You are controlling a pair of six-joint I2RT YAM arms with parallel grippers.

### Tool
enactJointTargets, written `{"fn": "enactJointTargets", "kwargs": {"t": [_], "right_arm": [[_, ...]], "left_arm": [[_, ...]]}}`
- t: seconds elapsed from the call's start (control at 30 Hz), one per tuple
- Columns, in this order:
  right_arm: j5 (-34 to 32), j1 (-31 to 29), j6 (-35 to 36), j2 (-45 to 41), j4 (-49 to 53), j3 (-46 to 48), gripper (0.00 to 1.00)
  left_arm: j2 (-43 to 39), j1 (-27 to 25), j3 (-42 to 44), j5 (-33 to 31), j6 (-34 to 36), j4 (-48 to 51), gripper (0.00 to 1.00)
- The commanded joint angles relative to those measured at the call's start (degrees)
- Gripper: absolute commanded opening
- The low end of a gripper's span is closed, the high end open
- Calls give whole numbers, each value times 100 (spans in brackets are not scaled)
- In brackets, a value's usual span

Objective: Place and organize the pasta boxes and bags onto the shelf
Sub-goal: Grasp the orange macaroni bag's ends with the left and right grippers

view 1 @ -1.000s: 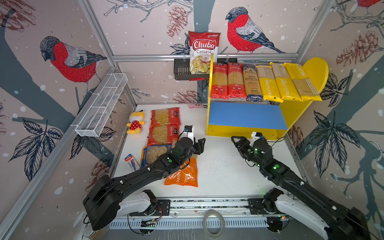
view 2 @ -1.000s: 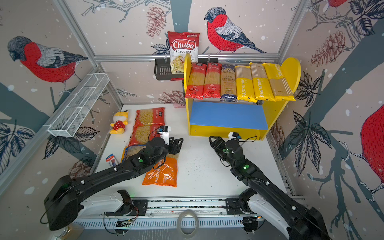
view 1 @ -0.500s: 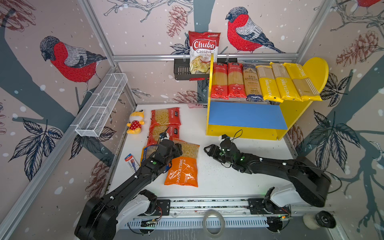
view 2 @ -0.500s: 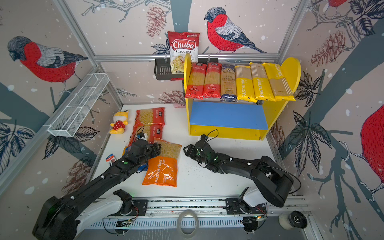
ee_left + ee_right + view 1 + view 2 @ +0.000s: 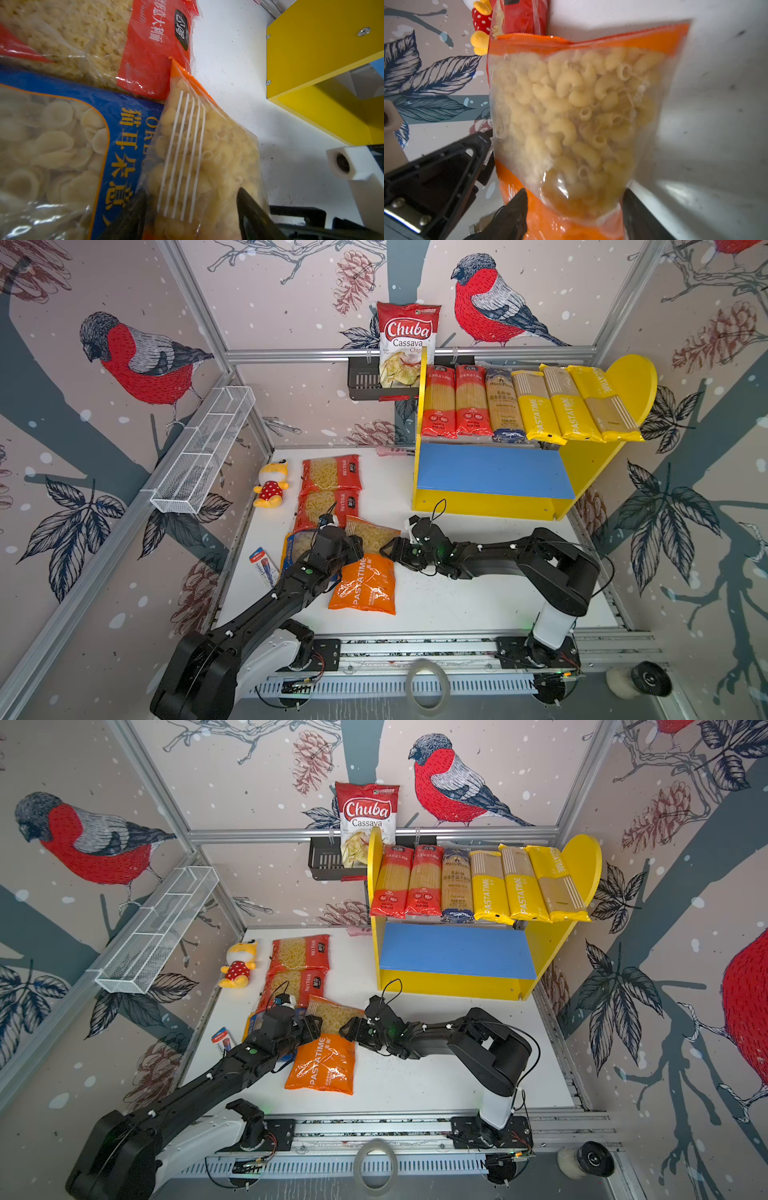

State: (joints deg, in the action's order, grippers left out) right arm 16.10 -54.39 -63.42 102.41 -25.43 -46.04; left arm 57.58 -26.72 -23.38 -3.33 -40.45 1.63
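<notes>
On the table (image 5: 457,605), the shelf (image 5: 490,506) stood at the back right, with six spaghetti packs (image 5: 503,406) side by side on its upper board. Left of it, two macaroni bags (image 5: 330,475) lay one behind the other, a plush toy (image 5: 272,485) to their left. Before them lay a shell-pasta bag (image 5: 297,545), a third macaroni bag (image 5: 365,580) overlapping its right edge.

It was a robot test cell in a lab. Behind the left pincer (image 5: 360,546) and the right pincer (image 5: 385,549), a metal rail (image 5: 415,645) with exposed wiring (image 5: 318,659) edged the white table (image 5: 478,605). Aluminium framing (image 5: 291,355) hung with printed bird wallpaper (image 5: 141,364) closed in the space ahead of them and on both sides.
</notes>
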Motion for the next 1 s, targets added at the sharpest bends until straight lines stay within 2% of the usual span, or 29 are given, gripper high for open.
{"fn": "enactJointTargets", "kwargs": {"t": [0.0, 0.1, 0.23, 0.4, 0.57, 0.77, 0.87, 0.97], "right_arm": [[555, 159, -65, 101, -565, 55, 66], [939, 378, -164, 197, -887, 175, 54], [1341, 672, -246, 209, -1190, 347, 38], [1619, 1097, -171, 6, -1162, 589, 27], [1833, 1527, -1, -345, -794, 895, 25], [1474, 1829, 573, -1194, 234, 1182, 26], [1201, 1995, 782, -1626, 725, 1246, 29], [877, 2161, 963, -1992, 1213, 1264, 37]], "left_arm": [[47, -50, 45, 327, -73, -246, 67], [129, -124, 112, 463, -209, -443, 66], [516, -485, -81, 369, -323, -515, 66], [1315, -957, -633, 371, -519, -599, 66], [1780, -1255, -1024, 460, -668, -855, 65], [2241, -1468, -1397, 644, -599, -1314, 65], [2340, -1467, -1564, 732, -445, -1340, 65], [2346, -1451, -1740, 790, -232, -1069, 65]]}}
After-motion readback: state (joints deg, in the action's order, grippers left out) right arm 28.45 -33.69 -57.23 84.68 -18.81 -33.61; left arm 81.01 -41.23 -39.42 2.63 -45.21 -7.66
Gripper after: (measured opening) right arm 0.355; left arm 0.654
